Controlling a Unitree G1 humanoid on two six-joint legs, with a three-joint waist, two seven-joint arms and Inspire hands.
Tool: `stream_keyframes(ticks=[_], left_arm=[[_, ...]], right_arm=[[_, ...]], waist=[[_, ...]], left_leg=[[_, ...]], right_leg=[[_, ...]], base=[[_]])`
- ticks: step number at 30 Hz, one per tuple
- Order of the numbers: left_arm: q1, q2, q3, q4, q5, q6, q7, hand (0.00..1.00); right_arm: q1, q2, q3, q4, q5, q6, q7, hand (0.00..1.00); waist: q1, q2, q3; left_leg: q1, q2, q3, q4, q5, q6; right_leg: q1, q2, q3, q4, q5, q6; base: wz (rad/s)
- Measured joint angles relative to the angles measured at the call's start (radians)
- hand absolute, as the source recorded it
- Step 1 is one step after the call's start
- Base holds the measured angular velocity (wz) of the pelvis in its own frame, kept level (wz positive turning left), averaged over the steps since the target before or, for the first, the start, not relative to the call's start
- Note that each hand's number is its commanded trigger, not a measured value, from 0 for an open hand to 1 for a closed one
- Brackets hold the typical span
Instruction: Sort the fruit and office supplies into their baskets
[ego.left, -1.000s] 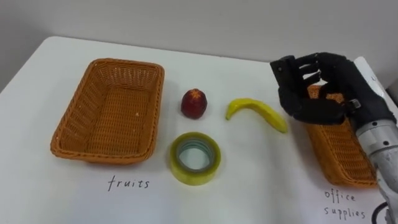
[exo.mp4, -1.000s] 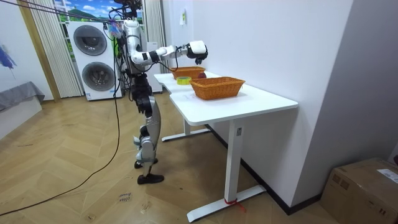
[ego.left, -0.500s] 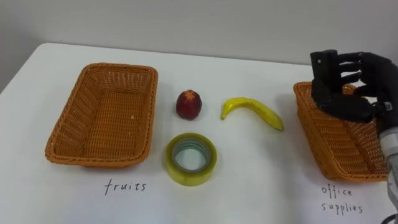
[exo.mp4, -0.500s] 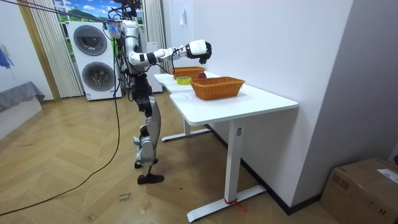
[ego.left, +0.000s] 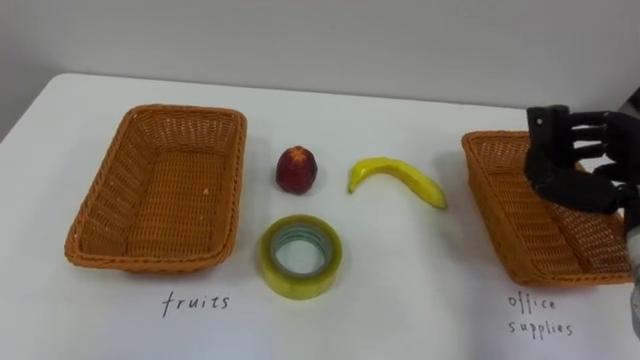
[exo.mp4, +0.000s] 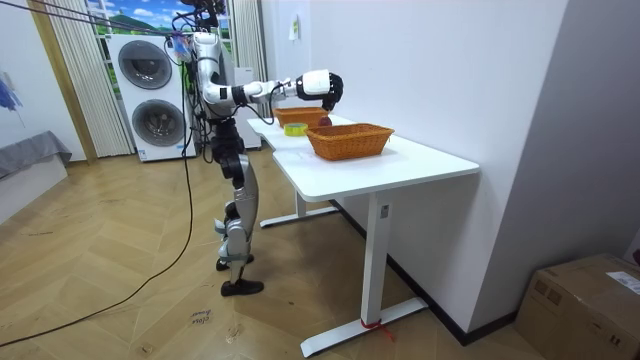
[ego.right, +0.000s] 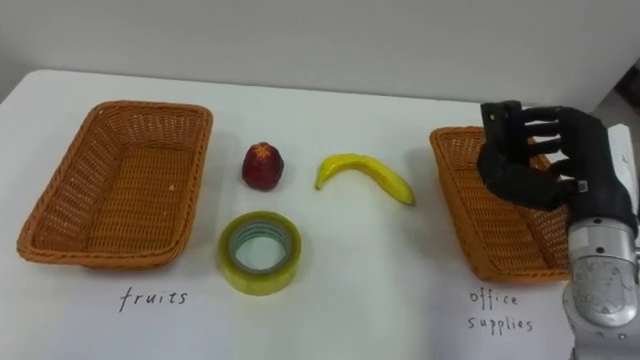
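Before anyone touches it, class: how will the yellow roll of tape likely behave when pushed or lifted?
Lying flat on the white table, the yellow roll of tape would probably slide rather than roll. Its thick ring looks stiff, likely keeping shape when gripped.

Orange woven baskets (ego.left: 118, 152), red apple (ego.left: 297, 170), yellow banana (ego.left: 400, 177), yellow-green tape roll (ego.left: 300, 286), white table (ego.left: 410, 300), black hand (ego.right: 535, 165)

Two handwritten labels can be read on the white counter (ego.left: 400, 285). "office supplies" (ego.left: 540, 313), in two lines, sits just nearer me than my right robot hand (ego.right: 530, 175), in front of the woven orange basket (ego.right: 455, 200) there. "fruits" (ego.left: 196, 301) lies well to that hand's left, in front of the other woven orange basket (ego.left: 95, 210).
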Motion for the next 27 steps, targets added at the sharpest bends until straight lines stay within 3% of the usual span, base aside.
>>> stream_keyframes(ticks=[14,26,27], left_arm=[[0.007,-0.001,-0.002,-0.006,-0.002,0.0,0.006,0.0],[0.01,-0.001,-0.002,-0.005,-0.005,0.021,0.005,0.0],[0.01,-0.001,-0.002,-0.005,-0.005,0.021,0.005,0.0]], right_arm=[[0.002,0.0,0.0,0.045,-0.016,0.0,-0.002,1.0],[0.002,0.0,0.001,0.085,-0.03,0.003,0.048,1.0],[0.002,0.0,0.001,0.085,-0.034,0.003,0.05,0.83]], waist=[[-0.002,0.017,0.0003],[-0.002,0.007,0.0],[-0.002,0.007,0.0003]], left_leg=[[0.0,0.0,0.005,-0.001,0.0,0.0],[-0.001,-0.001,0.005,0.0,0.0,0.0],[-0.001,-0.001,0.005,-0.001,0.0,0.0]], right_leg=[[-0.001,-0.002,-0.001,0.002,0.0,0.0],[-0.002,-0.002,0.0,0.0,-0.001,0.001],[-0.002,-0.002,0.0,0.0,-0.001,0.001]], base=[[-0.01],[0.0],[0.0]])
